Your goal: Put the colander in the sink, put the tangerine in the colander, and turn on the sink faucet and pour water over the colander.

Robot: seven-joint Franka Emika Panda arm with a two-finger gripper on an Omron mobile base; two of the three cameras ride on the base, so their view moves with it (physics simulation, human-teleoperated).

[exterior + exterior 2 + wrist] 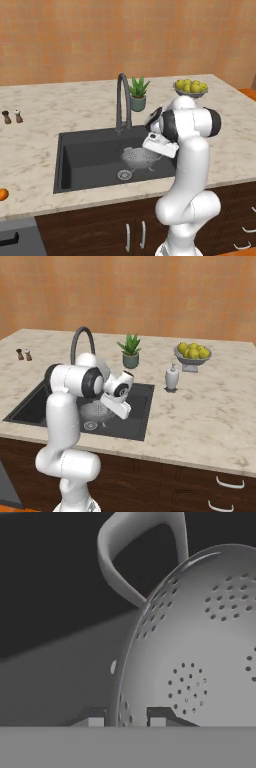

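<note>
Silver-grey perforated metal colander (pixel 200 657) held by its rim, low in the matte black rectangular sink (pixel 80 155).

You have the gripper (pixel 123 721) pinched shut on the colander's thin wall, one finger inside and one outside, which is why the bowl hangs tilted near the round silver drain (pixel 124 174) rather than sitting flat. The tall dark grey gooseneck faucet (pixel 121 100) stands behind it. Your small orange tangerine (pixel 2 194) waits on the marble counter (pixel 30 150), well apart to the left.

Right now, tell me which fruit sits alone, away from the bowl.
The tangerine, bright orange, alone at the counter's left edge. The yellow-green fruits are piled together in the footed bowl behind the sink.
</note>
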